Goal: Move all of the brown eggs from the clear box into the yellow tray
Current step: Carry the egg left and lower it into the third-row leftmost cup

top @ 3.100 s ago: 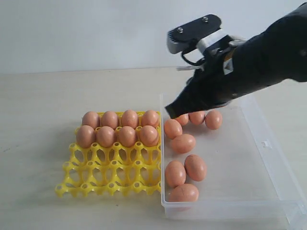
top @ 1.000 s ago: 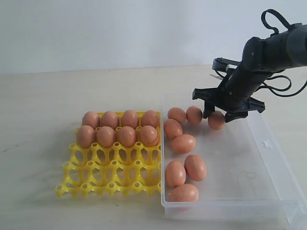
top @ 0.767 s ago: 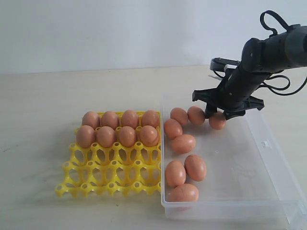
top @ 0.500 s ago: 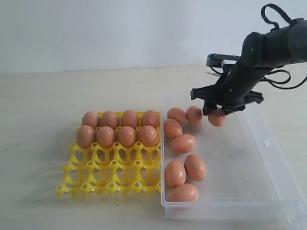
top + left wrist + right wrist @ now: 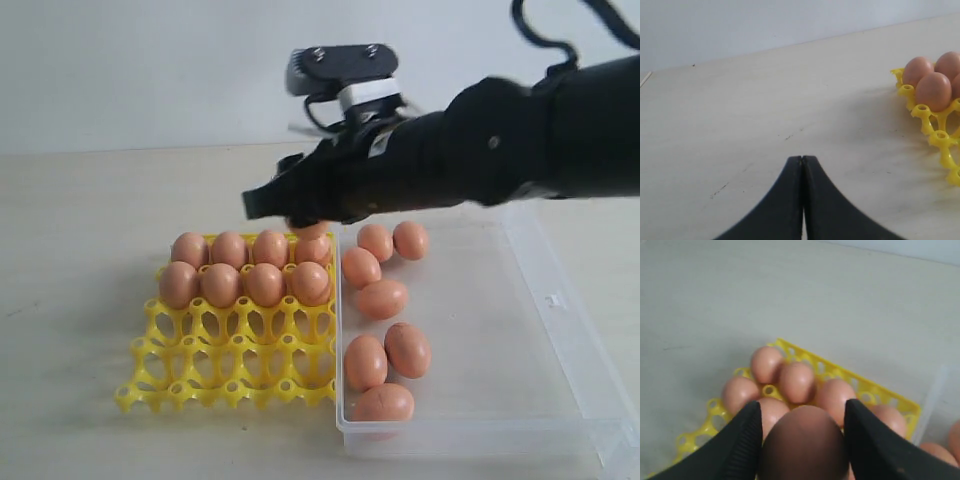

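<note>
- Pale tabletop point(image 5: 70, 330) under a plain light wall; everything listed stands on or over it.
- Carried egg point(image 5: 802, 442): clamped between the two pads of the right gripper point(image 5: 802, 437), which is closed snugly around it. It hangs just above the far, box-side corner of the yellow tray point(image 5: 230, 372).
- Seated eggs point(image 5: 220, 285): eight, filling the tray's two far rows. The two near rows, eight cups, are bare.
- Clear box point(image 5: 500, 390): set against the tray's side. Seven loose eggs point(image 5: 382, 298) lie inside, most near the tray-side wall.
- Progress, as judged: half placed, one in transit, seven left to fetch.
- Left gripper point(image 5: 802, 167): jaws pressed together, holding nothing, over bare table apart from the tray.
- Change: half a second ago the right gripper held this egg over the box's far end, and it has since crossed to the tray. The tray count stays at eight.
</note>
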Controlling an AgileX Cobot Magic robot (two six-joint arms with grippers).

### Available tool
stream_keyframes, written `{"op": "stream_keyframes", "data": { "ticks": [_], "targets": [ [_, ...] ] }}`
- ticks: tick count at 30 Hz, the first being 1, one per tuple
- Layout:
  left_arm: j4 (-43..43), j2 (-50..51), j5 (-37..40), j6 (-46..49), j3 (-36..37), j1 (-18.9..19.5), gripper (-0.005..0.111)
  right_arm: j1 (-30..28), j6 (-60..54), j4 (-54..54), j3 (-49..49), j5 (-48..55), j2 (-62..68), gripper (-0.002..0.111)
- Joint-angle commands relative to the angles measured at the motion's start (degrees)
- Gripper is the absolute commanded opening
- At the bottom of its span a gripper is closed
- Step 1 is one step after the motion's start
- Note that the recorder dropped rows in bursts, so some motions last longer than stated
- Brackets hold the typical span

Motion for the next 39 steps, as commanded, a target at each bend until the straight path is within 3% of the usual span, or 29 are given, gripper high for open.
{"op": "stream_keyframes", "data": {
  "ticks": [1, 9, 14, 23, 39],
  "targets": [
    [-0.1, 0.0, -0.5, -0.2, -0.2, 0.1, 0.0, 6.3, -3.1, 1.5, 0.8, -10.1, 4.6, 0.0],
    [-0.1, 0.0, -0.5, -0.2, -0.2, 0.1, 0.0, 12.0, 0.0, -1.2, -1.5, -20.7, 14.8, 0.0],
    [-0.1, 0.0, -0.5, -0.2, -0.2, 0.1, 0.0, 12.8, 7.1, -6.4, -6.7, -20.3, 19.2, 0.0],
    [-0.1, 0.0, -0.5, -0.2, -0.2, 0.1, 0.0, 12.8, 9.8, -7.7, -14.8, -15.1, 23.9, 0.0],
    [-0.1, 0.0, -0.5, -0.2, -0.2, 0.1, 0.0, 12.8, 9.9, -7.6, -16.8, -11.8, 27.7, 0.0]
  ]
}}
